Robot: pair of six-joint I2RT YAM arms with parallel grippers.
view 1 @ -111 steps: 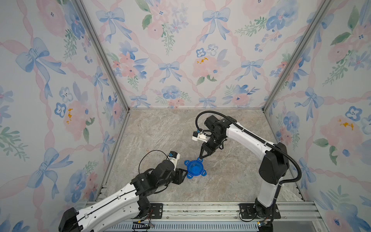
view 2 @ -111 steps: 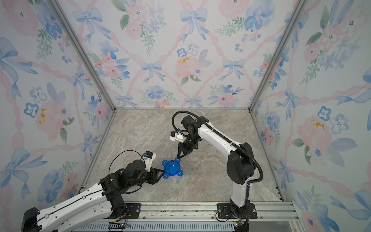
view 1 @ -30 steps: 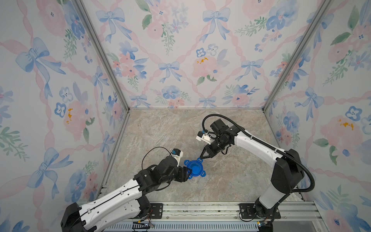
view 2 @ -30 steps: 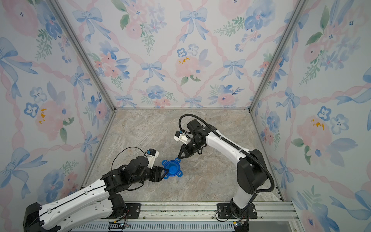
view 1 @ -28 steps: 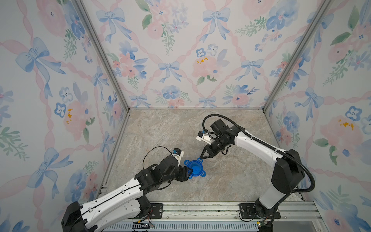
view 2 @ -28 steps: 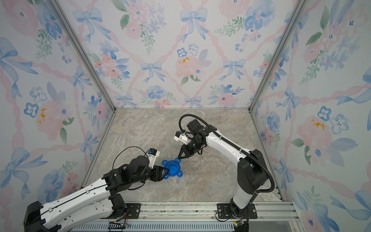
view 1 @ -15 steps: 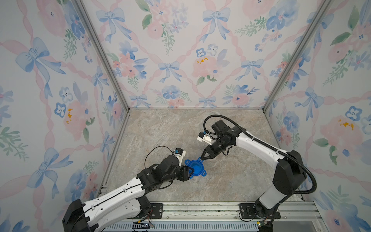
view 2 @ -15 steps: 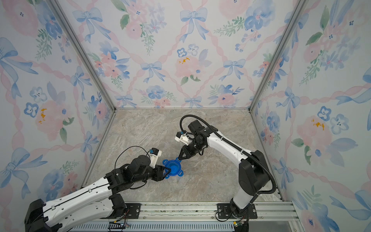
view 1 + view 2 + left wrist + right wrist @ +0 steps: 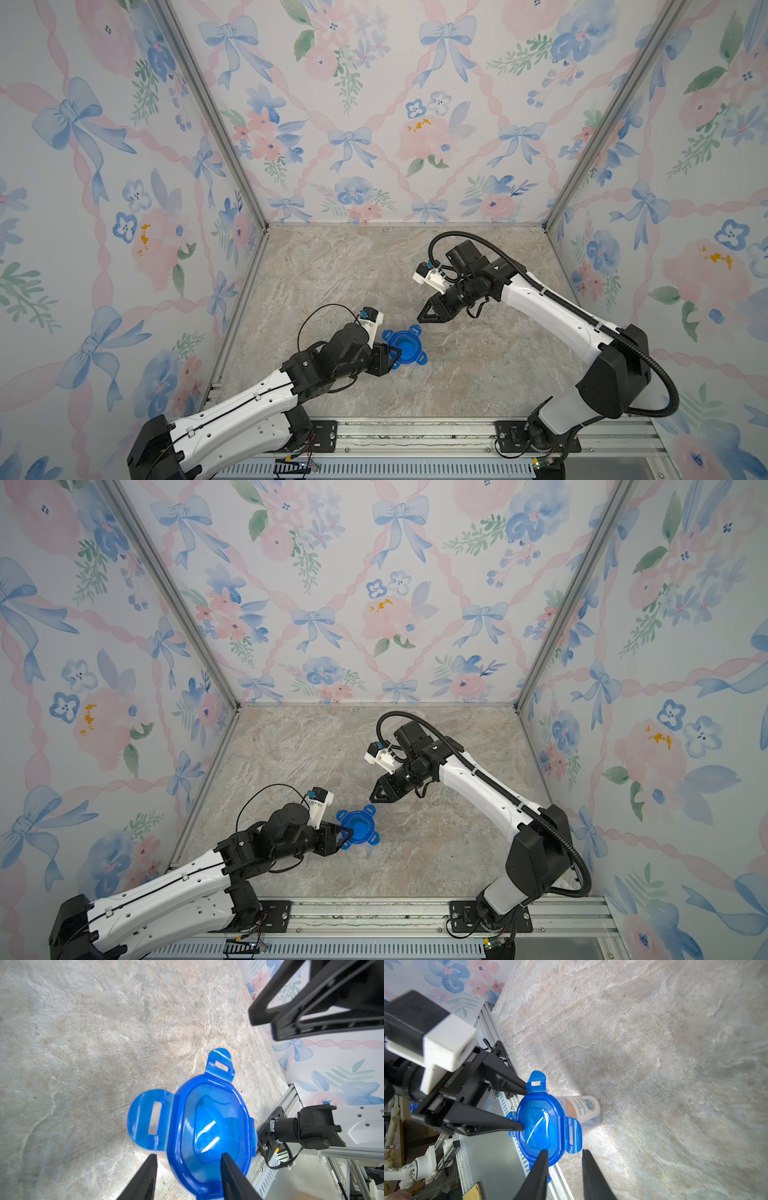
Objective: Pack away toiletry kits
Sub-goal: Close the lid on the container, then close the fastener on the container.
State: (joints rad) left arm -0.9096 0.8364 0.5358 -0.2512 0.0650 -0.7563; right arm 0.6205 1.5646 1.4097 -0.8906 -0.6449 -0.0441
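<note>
A translucent cup (image 9: 592, 1124) stands upright on the stone table, with a blue lid (image 9: 405, 351) (image 9: 358, 829) on top; the lid has several clip tabs. Through the cup's wall shows a white tube with orange and blue print (image 9: 582, 1105), part of the toiletry kits; the rest of the kits is hidden. My left gripper (image 9: 390, 357) (image 9: 188, 1159) is open, with one finger over the lid (image 9: 212, 1126) and the other outside its rim. My right gripper (image 9: 426, 318) (image 9: 564, 1155) hangs slightly open just off the lid (image 9: 539, 1126), holding nothing.
An aluminium rail (image 9: 415, 432) with both arm bases runs along the table's front edge, in front of the cup. Floral walls close in the left, back and right sides. Bare stone table (image 9: 353, 270) lies behind the cup.
The right gripper went from shut to slightly open and drew back a little from the lid. The left gripper's jaws narrowed and it edged in over the lid's rim.
</note>
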